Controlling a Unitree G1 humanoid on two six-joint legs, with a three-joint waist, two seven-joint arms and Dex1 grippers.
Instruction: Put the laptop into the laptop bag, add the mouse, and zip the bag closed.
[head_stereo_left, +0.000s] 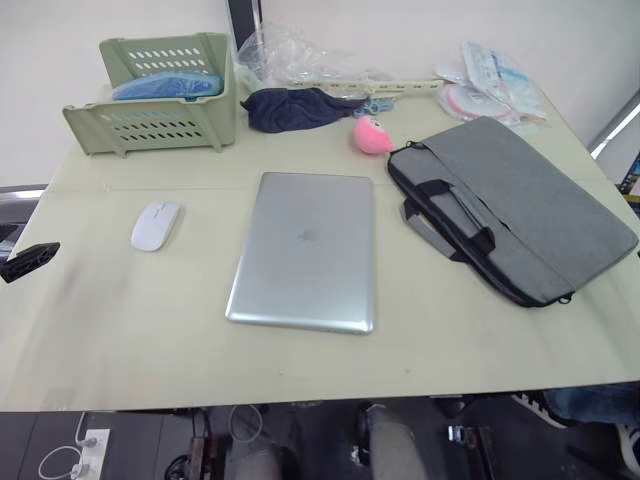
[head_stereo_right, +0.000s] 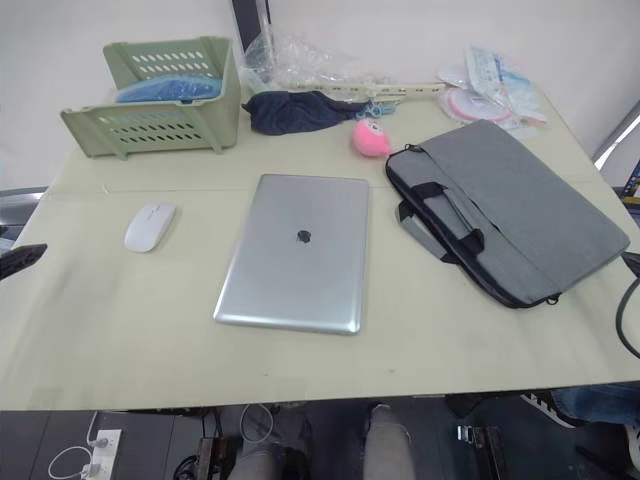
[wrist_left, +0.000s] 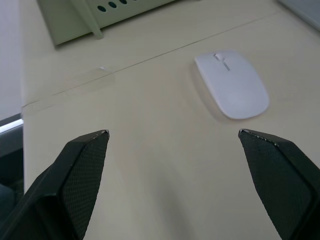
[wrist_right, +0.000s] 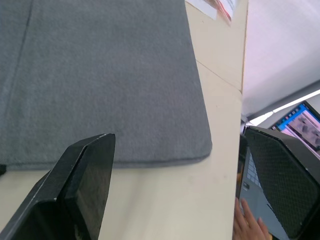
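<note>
A pale table (head_stereo_left: 300, 370) is standing against a white wall, holding a closed laptop (head_stereo_left: 305, 250), mouse (head_stereo_left: 156, 224), grey laptop bag (head_stereo_left: 530, 205), green basket (head_stereo_left: 160, 95) and pink toy (head_stereo_left: 371, 134). The left gripper (wrist_left: 172, 135) and right gripper (wrist_right: 177, 137) are hanging spread, holding nothing.

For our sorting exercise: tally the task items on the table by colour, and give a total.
Silver: 1, the laptop
White: 1, the mouse
Grey: 1, the laptop bag
Total: 3

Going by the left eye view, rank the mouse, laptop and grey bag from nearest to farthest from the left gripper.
1. Mouse, just beside the left gripper at the table's left edge.
2. Laptop, mid-table.
3. Bag, far right.
</note>
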